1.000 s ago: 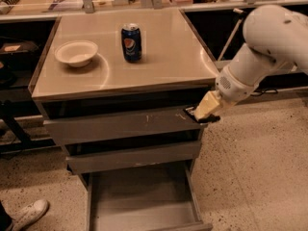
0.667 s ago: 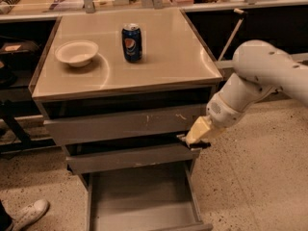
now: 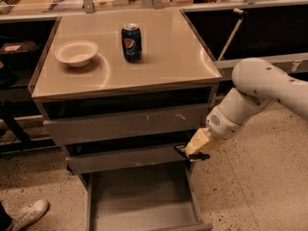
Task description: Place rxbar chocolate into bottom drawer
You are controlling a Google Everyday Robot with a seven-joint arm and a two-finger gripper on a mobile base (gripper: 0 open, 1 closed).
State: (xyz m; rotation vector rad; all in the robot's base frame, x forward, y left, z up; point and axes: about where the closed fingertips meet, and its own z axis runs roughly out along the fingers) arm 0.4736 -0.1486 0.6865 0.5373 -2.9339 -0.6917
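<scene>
Your gripper (image 3: 191, 153) sits at about 4 o'clock from the middle of the view, just off the right front corner of the cabinet and level with the front of the middle drawer (image 3: 120, 159). The pale fingers (image 3: 197, 142) are clenched on a small dark flat thing, the rxbar chocolate (image 3: 182, 152). It pokes out of the tip on both sides, left and right, roughly level, and a good part of it shows, but you cannot read its wrapper. The bar hangs just above the right rear corner of the bottom drawer (image 3: 139, 201), close to the middle drawer's face, not down inside the tray.

The bottom drawer stands pulled out towards 6 o'clock, its flat grey floor bare where you see it. The top drawer (image 3: 125, 124) and the middle drawer above it are pushed nearly in, each showing a dark gap along its upper edge.

The white arm (image 3: 255, 90) comes in from 3 o'clock and bends down to the gripper.

On the tabletop (image 3: 168, 57), a blue Pepsi can (image 3: 131, 43) stands upright towards 12 o'clock, and a pale bowl (image 3: 76, 53) rests near 10 o'clock, well apart from the can. A white shoe (image 3: 30, 214) shows on the speckled floor at 8 o'clock.
</scene>
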